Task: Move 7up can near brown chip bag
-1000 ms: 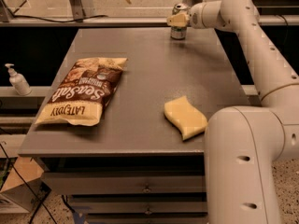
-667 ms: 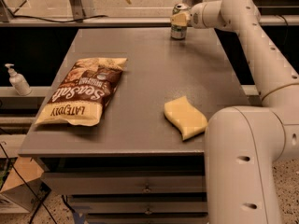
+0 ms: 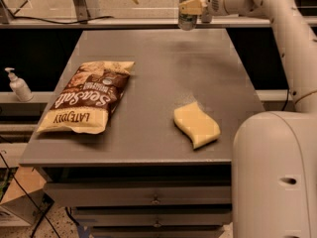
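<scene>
The 7up can (image 3: 187,15), silver and green with a shiny top rim, hangs upright over the far edge of the grey table (image 3: 163,73), just off its surface. My gripper (image 3: 192,6) reaches in from the right and is shut on the can, with a tan finger (image 3: 191,5) across its upper part. The brown chip bag (image 3: 86,97) lies flat at the front left of the table, dark brown in the middle with white lettering and tan ends. The can is far from the bag, at the opposite back right corner.
A pale yellow wavy sponge (image 3: 196,124) lies at the front right of the table. My white arm (image 3: 277,172) fills the right side. A pump bottle (image 3: 19,85) stands on a ledge to the left. Drawers (image 3: 156,200) sit below the tabletop.
The can has risen off the table's far end in my gripper. The bag and the sponge have not moved.
</scene>
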You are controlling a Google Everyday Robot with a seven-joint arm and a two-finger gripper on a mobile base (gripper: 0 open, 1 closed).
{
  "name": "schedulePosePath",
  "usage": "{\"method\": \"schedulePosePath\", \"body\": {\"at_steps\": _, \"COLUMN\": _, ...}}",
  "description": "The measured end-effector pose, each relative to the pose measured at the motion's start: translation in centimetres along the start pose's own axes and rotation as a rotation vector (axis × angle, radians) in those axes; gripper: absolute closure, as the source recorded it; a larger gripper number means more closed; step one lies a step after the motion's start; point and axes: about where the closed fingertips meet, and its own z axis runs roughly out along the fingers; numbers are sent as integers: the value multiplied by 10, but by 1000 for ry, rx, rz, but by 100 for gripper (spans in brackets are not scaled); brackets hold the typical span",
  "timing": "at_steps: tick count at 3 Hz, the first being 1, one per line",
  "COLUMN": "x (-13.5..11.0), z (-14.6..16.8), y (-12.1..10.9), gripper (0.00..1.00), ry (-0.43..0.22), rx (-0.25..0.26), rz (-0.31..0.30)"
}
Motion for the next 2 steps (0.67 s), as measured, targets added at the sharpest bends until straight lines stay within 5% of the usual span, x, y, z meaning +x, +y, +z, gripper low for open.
{"method": "schedulePosePath", "body": {"at_steps": 1, "x": -38, "z": -42, "y": 37, "gripper": 100, "ry": -5, "rx": -66, "rz": -175}}
{"method": "schedulePosePath", "body": {"at_steps": 2, "x": -52, "z": -49, "y": 50, "gripper": 100, "ry": -14, "rx": -77, "rz": -228}}
